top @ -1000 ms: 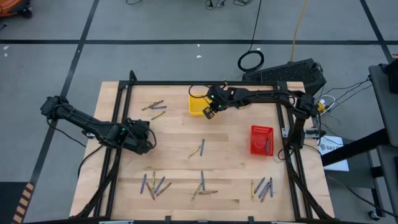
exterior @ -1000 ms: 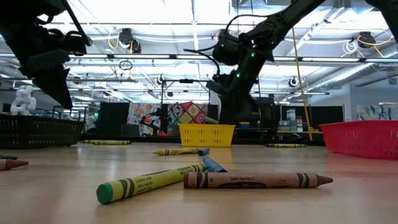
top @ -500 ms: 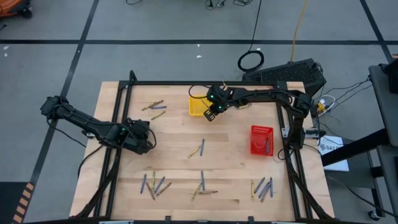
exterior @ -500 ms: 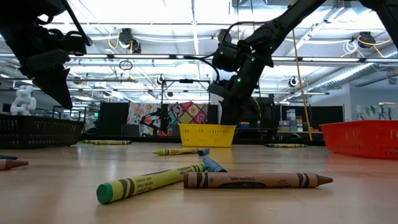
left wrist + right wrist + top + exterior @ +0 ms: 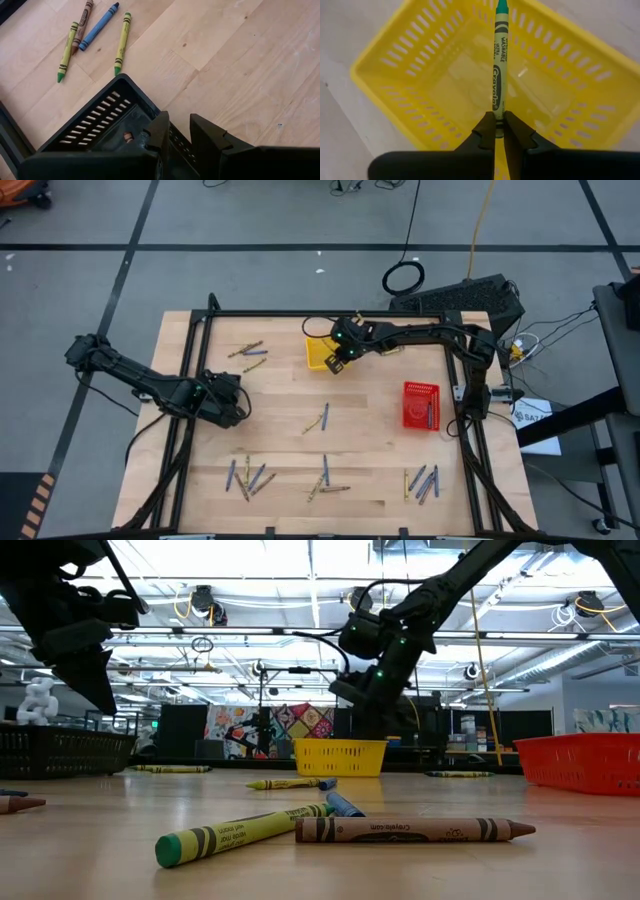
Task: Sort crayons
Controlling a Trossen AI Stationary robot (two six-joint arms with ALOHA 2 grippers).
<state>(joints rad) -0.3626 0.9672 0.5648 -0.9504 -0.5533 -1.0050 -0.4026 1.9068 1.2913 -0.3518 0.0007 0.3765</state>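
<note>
Right hand hovering a yellow-green crayon over the yellow tray

The desk (image 5: 360,440) is carrying scattered crayons (image 5: 325,417), and the yellow tray (image 5: 470,75) is sitting near its far edge, the black tray (image 5: 100,130) by the left arm. The right hand (image 5: 499,131) is clamping the yellow-green crayon (image 5: 498,70) by one end above the yellow tray. The left hand (image 5: 179,131) is waiting over the black tray, fingers slightly apart, gripping nothing. Risk: releasing off-centre, the long crayon could be tipping across the rim and rolling away.
</note>
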